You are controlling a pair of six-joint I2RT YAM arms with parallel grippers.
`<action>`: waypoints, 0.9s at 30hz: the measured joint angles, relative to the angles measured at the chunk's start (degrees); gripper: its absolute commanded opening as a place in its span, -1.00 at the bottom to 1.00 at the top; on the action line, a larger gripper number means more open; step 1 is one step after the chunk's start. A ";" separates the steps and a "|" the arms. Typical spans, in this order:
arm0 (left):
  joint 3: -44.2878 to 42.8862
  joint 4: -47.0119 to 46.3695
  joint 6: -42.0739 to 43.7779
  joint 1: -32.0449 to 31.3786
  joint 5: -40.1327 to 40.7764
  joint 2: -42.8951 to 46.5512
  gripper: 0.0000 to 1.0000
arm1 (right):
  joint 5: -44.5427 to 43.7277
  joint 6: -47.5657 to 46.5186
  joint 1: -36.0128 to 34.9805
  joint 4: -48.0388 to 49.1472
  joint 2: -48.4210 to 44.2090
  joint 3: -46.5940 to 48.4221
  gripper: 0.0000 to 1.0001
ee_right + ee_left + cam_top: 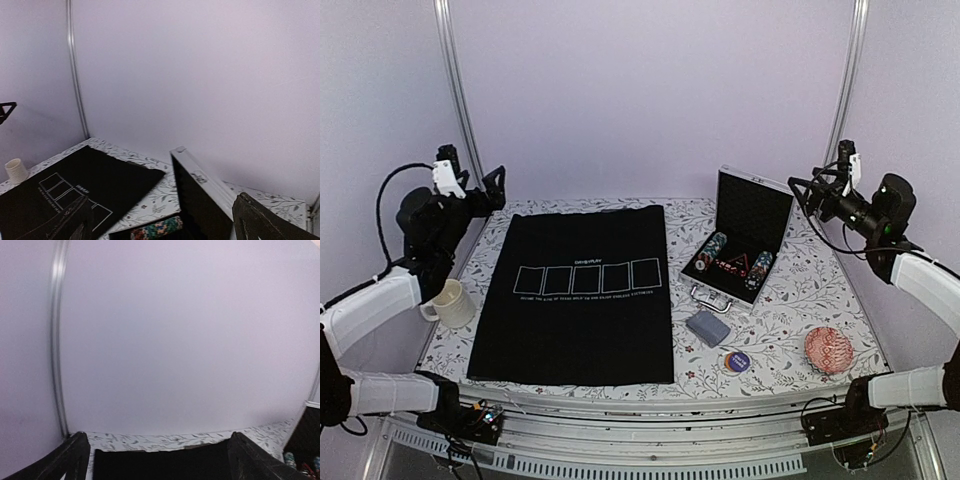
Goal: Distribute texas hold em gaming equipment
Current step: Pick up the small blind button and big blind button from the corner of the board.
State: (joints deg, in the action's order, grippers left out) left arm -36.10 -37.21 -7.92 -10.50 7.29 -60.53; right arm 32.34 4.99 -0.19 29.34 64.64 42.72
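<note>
Left pincer (488,190) released, jaws wide, nothing in it, raised over the far-left corner of the tabletop (790,300); right pincer (807,192) likewise spread and empty, up by the far-right side. Poker chips (715,250) sit in rows inside the open metal case (755,212), right of the black mat (575,300). Card deck (708,327) lies face down just in front of the case, round button disc (738,361) nearer still. Red patterned disc (828,350) to its right. Mug (450,303) at the mat's left edge
</note>
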 measured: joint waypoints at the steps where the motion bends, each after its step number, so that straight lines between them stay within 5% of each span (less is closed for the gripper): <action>1: -1.95 2.67 -0.31 -1.20 -1.55 -0.42 0.97 | 1.70 0.17 -0.83 -2.34 0.55 1.62 0.98; 8: -13.92 22.38 -0.50 -9.42 -12.79 -6.91 0.97 | 5.11 -3.34 -10.58 -17.92 5.38 11.72 0.98; 16: -20.39 36.28 -0.28 -13.07 -20.94 -10.88 0.97 | -7.80 -13.66 -24.15 -39.23 19.28 26.05 0.98; 27: -23.02 48.11 1.68 -14.12 -21.51 -16.52 0.97 | -20.35 -17.97 -31.67 -58.25 34.86 35.69 0.99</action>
State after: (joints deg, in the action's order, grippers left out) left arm -59.11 10.90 -6.24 -24.62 -14.22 -77.06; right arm 11.99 -12.97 -31.86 -28.91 99.50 78.41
